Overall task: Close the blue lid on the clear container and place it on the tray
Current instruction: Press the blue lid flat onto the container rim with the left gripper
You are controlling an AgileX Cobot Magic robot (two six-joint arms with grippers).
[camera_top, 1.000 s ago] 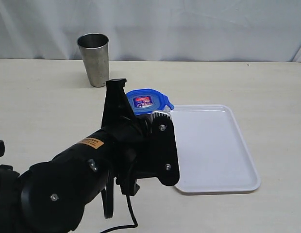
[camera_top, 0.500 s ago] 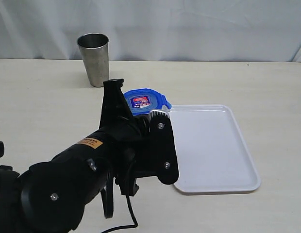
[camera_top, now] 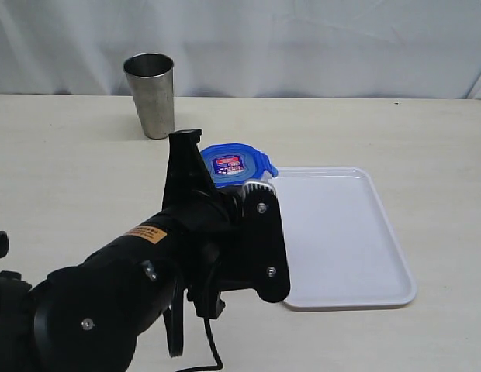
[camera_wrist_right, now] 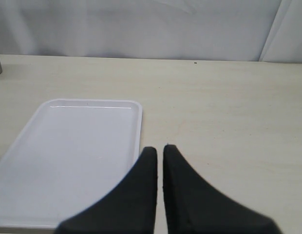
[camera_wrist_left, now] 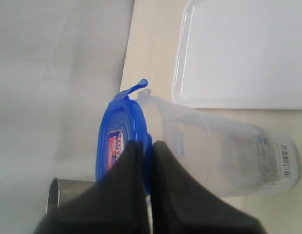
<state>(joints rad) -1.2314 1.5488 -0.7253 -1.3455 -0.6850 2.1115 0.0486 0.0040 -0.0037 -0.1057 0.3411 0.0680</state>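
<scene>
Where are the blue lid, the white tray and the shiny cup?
blue lid (camera_top: 228,163), exterior view, on the sticker at its middle.
white tray (camera_top: 341,232), exterior view, on its bare flat floor.
shiny cup (camera_top: 153,101), exterior view, on its side wall.

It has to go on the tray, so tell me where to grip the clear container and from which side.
Probably mid-wall, below the blue lid, coming level from the side away from the tray: the clear container stands upright, tall and tapered.
</scene>
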